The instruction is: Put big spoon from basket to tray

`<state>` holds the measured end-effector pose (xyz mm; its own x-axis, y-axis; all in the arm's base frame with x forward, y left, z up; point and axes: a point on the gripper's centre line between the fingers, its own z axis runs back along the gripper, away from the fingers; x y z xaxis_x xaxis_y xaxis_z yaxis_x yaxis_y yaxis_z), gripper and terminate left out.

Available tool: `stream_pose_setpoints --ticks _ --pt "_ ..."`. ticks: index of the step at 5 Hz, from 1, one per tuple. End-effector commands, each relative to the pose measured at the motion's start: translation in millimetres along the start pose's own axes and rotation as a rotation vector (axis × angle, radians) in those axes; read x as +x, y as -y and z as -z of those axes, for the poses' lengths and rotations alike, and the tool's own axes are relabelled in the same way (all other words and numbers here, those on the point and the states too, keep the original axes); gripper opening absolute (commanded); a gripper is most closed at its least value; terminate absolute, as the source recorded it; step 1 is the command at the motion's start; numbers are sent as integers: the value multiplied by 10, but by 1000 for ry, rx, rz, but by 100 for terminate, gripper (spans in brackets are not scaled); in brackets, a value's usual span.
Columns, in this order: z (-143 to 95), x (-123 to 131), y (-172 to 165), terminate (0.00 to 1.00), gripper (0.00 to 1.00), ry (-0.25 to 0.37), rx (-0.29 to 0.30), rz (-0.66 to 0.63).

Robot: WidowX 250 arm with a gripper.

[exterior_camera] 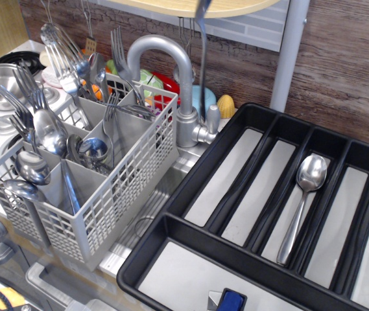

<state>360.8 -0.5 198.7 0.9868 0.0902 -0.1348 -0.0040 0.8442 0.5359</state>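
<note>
Observation.image: counter, tray (255,116), perhaps wood-panelled wall (346,65).

You have a slim steel handle (202,58) hanging upright above the faucet (171,71), probably the big spoon, its top cut off by the frame edge. Another spoon (302,201) lies in the black tray (190,188). The grey basket (106,194) stands left, full of cutlery.
</note>
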Motion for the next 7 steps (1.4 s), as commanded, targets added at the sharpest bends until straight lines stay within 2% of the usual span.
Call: stream_pose_setpoints --ticks 1,2,3,4,6,7 --pt "-99 -64 132 0 0 48 -224 -84" --pt "12 -109 395 0 0 42 -369 -10" --pt "152 -206 734 0 0 29 -466 -15" --pt "242 -221 852 0 0 4 -529 -20" --pt "443 -214 969 0 0 -44 -371 9" --pt "557 -241 972 0 0 -32 -363 16"
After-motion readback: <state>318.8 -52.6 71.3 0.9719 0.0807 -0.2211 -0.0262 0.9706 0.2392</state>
